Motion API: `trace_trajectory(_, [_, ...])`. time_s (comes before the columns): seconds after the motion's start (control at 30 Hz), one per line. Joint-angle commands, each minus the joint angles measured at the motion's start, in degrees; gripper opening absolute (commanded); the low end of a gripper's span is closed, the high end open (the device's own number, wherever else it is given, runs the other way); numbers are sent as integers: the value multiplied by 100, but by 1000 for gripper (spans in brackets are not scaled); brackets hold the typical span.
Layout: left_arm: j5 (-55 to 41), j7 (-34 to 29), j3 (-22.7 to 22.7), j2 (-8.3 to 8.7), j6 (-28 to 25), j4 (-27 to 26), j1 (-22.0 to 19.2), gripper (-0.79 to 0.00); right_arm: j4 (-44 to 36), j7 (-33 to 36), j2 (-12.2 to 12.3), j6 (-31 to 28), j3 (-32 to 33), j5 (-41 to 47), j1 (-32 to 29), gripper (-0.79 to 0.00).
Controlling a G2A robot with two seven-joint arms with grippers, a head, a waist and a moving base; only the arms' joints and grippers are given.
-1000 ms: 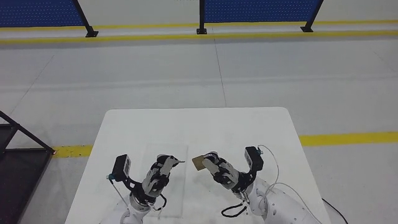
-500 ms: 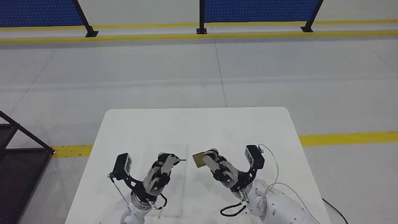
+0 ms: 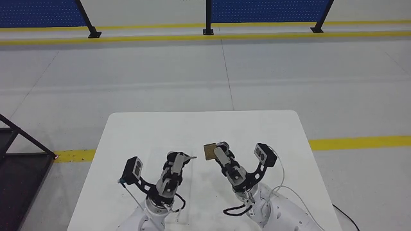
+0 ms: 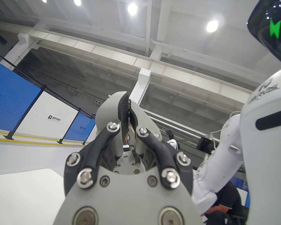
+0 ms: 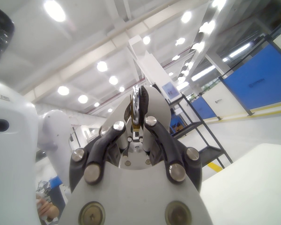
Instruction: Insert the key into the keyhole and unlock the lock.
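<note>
Above near edge of desk (image 3: 270, 128): L claw (image 3: 180, 159) clamped on key (image 3: 189, 158), R claw (image 3: 218, 149) clamped on lock (image 3: 209, 150); key tip near lock, not touching. Key prob. thin, stiff, slick: hold by bow. Lock heavier: grip body.

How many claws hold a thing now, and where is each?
2. The left claw holds the key over the table's near side. The right claw holds the lock beside it, with a gap between key and lock.

The lock (image 3: 209, 151) looks brass-bodied, with polished, glossy metal. The table (image 3: 257, 128) is smooth matt white. The left gripper (image 4: 128, 100) has ribbed black rubber pads (image 4: 124, 114) in smooth grey plastic.
</note>
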Motion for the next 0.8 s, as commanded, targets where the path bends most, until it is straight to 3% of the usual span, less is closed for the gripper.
trace_trajectory(0.0, [179,121,66,-36,121,39,-29,-785,-1,0,1,0,-2,-1,0,-785])
trace_trajectory(0.4, [716,867,526,-187,867,349,-312,-785,-1,0,1,0,-2,-1,0,-785])
trace_trajectory(0.77, [613,1085,724,-184,1084,404,-442,-785,-1,0,1,0,-2,-1,0,-785])
